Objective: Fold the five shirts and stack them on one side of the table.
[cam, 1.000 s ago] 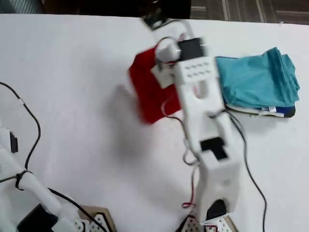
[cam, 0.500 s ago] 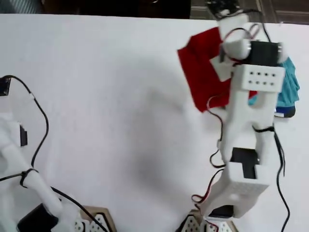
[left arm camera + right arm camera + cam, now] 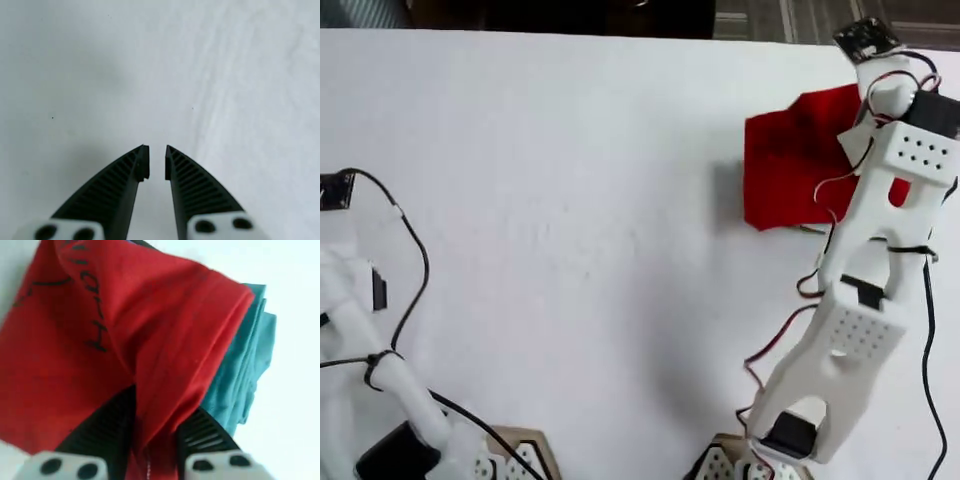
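1. White worktop (image 3: 570, 200) runs wide and bare across the middle and left, with its far edge meeting a dark floor beyond.
2. Over by the far right corner lies the red shirt (image 3: 790, 170), its near edge straight and its left edge standing off from the open white.
3. Right arm (image 3: 880, 200) stretches along the right-hand edge, reaching over the red cloth.
4. Right end effector (image 3: 155, 415) is clamped on a fold of the red shirt, which drapes over a folded teal shirt (image 3: 245, 365) just beneath it.
5. Left arm (image 3: 360, 350) sits at the near left edge, cables trailing.
6. Left end effector (image 3: 154, 162) hovers over bare worktop, tips nearly together with a thin slit between them, holding nothing.
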